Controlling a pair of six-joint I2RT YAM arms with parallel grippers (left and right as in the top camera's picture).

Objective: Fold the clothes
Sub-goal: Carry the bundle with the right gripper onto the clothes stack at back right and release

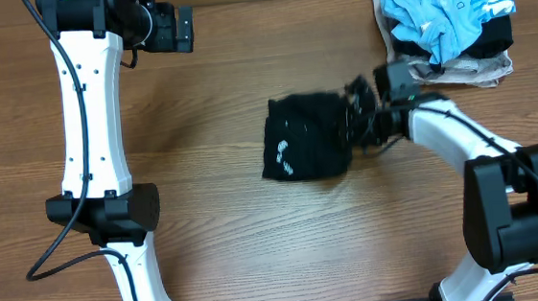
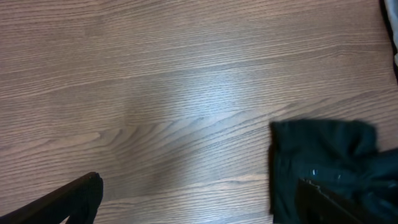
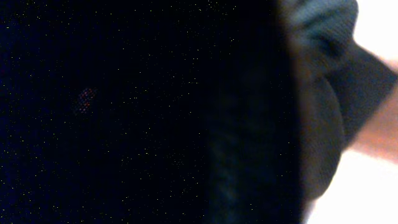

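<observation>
The black soft-fabric shirt [image 1: 304, 136], bunched into a compact square with small white lettering, lies mid-way across the brown wood-grain bench [image 1: 218, 241], its right edge against the blurred right claw [image 1: 363, 116], whose grip I cannot tell, while the left claw [image 1: 180, 28] hangs released, well apart.

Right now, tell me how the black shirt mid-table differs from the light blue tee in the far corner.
Colour: the black shirt is black with small white marks; the light blue tee has white lettering. Pose: the black shirt lies as a compact squarish bundle directly on the table; the tee sits crumpled atop other garments. Contact: the right gripper is at the shirt's edge; no gripper is near the tee. Both are soft clothing.
</observation>
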